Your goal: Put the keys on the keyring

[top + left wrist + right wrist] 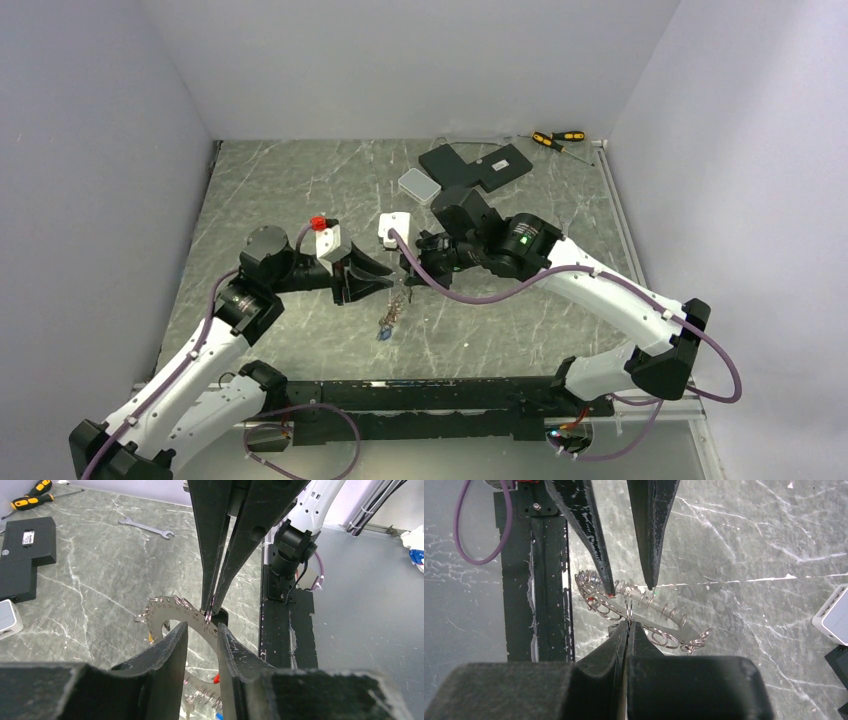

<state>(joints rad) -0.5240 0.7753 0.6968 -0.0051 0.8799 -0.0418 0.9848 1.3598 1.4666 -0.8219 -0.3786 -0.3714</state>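
Here right hand point(210, 612) pinches the flat, loop-rimmed silver keyring point(165, 611); left hand point(202, 629) half-open.

Keyring point(165, 611) lower half hidden behind left end effector point(202, 642) fingers. Keys point(386, 322), hanging from the keyring, too small to count.

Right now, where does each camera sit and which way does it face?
Top: fixed above and behind, looking down on the table; both arms show whole.
Left wrist: on the left arm, looking along its jaws at the keyring; beyond, the right arm.
Right wrist: on the right arm, looking along its shut jaws at the keyring.
Shared: both wrist views show the keyring and the other arm's jaws.
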